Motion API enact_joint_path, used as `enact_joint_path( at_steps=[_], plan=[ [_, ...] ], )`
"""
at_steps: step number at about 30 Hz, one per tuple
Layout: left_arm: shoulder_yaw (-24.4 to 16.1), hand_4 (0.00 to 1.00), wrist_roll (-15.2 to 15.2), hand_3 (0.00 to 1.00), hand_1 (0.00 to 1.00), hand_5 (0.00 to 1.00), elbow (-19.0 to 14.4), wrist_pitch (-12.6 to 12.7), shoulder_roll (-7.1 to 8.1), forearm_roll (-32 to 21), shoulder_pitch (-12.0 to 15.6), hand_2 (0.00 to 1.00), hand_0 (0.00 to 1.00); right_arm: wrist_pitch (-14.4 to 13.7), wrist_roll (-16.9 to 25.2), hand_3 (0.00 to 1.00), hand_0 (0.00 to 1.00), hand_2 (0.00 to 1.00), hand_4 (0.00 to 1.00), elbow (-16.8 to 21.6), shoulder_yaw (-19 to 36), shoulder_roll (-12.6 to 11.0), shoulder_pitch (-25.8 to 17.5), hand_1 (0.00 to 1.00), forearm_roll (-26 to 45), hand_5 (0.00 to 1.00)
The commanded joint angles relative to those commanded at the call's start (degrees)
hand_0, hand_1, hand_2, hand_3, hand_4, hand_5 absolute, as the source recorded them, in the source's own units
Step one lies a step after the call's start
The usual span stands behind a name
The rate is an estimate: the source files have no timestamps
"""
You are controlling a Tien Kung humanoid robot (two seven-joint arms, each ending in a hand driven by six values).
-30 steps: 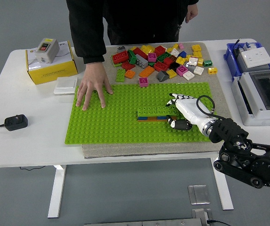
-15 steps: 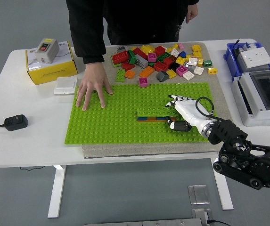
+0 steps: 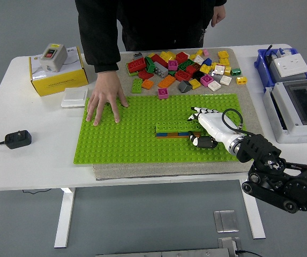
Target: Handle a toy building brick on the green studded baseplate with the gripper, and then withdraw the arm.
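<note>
The green studded baseplate lies on a beige mat in the middle of the table. A long green brick sits on it, stacked on orange and blue bricks. My right hand, white with black fingertips, covers the right end of this stack. Its fingers curl over the far side and the thumb lies on the near side, so the brick end sits between them. My left arm is out of view. A person's hand lies flat on the plate's far left corner.
A pile of loose coloured bricks lies on the mat behind the plate. A yellow box and a white switch plate stand at the left, a black plug nearer. Grey and blue boxes are at the right.
My right hand has shifted only slightly left and stays on the brick stack's right end. The person's hand has not moved.
</note>
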Motion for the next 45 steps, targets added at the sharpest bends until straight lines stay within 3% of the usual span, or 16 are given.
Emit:
enact_joint_path(
  at_steps=[23, 24, 29, 30, 45],
  plan=[
    [-1.5, 0.369, -0.3, 0.754, 0.656, 0.741, 0.0, -0.3, -0.02, 0.0, 0.0, 0.661, 0.663, 0.3, 0.8, 0.545, 0.919, 0.998, 0.502, 0.7, 0.4, -0.4, 0.0, 0.986, 0.9, 0.361],
    [-1.5, 0.363, -0.3, 0.749, 0.656, 0.745, 0.0, -0.3, -0.02, 0.0, -0.1, 0.647, 0.662, 0.3, 0.8, 0.593, 0.922, 0.998, 0.508, 0.7, 0.4, -0.4, 0.0, 0.986, 0.9, 0.363],
    [-1.6, 0.363, -0.3, 0.749, 0.656, 0.745, 0.0, -0.3, -0.04, 0.0, -0.1, 0.647, 0.662, 0.2, 0.9, 0.593, 0.922, 0.998, 0.508, 0.7, 0.3, -0.4, 0.0, 0.986, 1.0, 0.363],
    [-1.6, 0.353, -0.3, 0.743, 0.656, 0.747, 0.0, -0.3, -0.04, 0.0, -0.1, 0.635, 0.662, 0.2, 0.9, 0.642, 0.924, 0.998, 0.512, 0.8, 0.3, -0.4, 0.0, 0.987, 1.1, 0.365],
    [-2.4, 0.325, -0.5, 0.721, 0.655, 0.749, 0.0, -0.4, -0.08, 0.0, -0.1, 0.617, 0.662, 0.0, 1.1, 0.644, 0.927, 0.998, 0.521, 0.9, 0.1, -0.5, 0.0, 0.988, 1.2, 0.374]
  ],
)
